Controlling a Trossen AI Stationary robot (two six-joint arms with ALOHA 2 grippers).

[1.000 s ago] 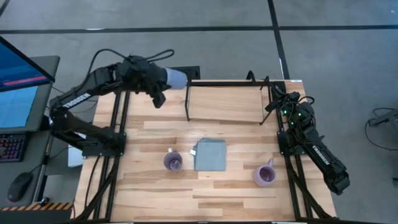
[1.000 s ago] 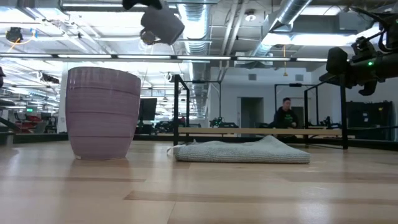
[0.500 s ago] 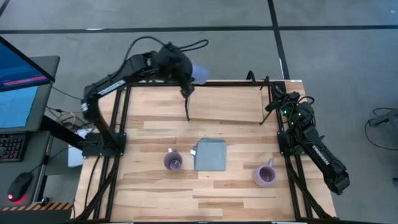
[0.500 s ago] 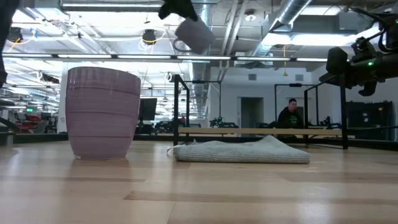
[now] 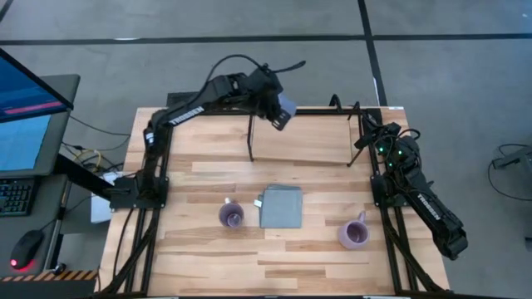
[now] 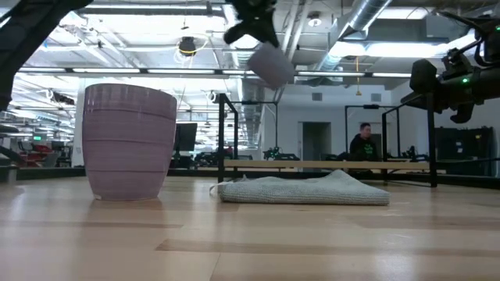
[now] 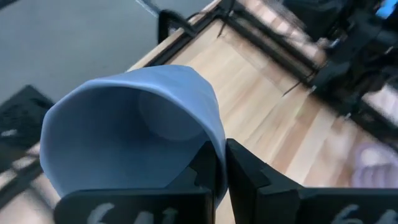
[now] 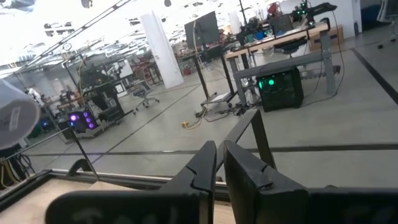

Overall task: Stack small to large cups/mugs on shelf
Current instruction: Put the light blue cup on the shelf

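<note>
Overhead, high view: left pincer (image 5: pixel 278 106) is out over the far-left corner of the shelf (image 5: pixel 303 141), clamped on the blue mug (image 5: pixel 285 111), which is held up in the air, tilted. The shelf is a light board in a thin black rod frame at the far side of the surface (image 5: pixel 208 257); nothing stands on the board. Two purple mugs on the surface, both upright w/ open mouths up: left purple mug (image 5: pixel 230 215) just beside the grey-blue cloth (image 5: pixel 281 205), right purple mug (image 5: pixel 353 234) nearer the right arm, well apart from the cloth. Both look empty as far as can be seen. Right pincer (image 5: pixel 371 141) sits by the shelf's right end, arm folded along the surface's right edge.

Low view: the blue mug (image 6: pixel 271 65) hangs high, mouth angled up and sideways, under the left pincer (image 6: pixel 251 30). A purple mug (image 6: pixel 129 142) stands large in the foreground, inside not visible. The cloth (image 6: pixel 305 190) lies rumpled in front of the shelf (image 6: pixel 328 165). A person (image 6: pixel 362 145) sits in the room behind.

Left wrist view: fingers (image 7: pixel 245 177) pinch the blue mug's (image 7: pixel 134 127) rim, one inside, one outside. Mug interior is empty. Shelf board (image 7: pixel 267 118) lies beyond it.

Right wrist view: right pincer (image 8: pixel 219 163) fingers nearly together, narrow gap, holding nothing; the blue mug (image 8: pixel 15 118) shows at the edge.
</note>
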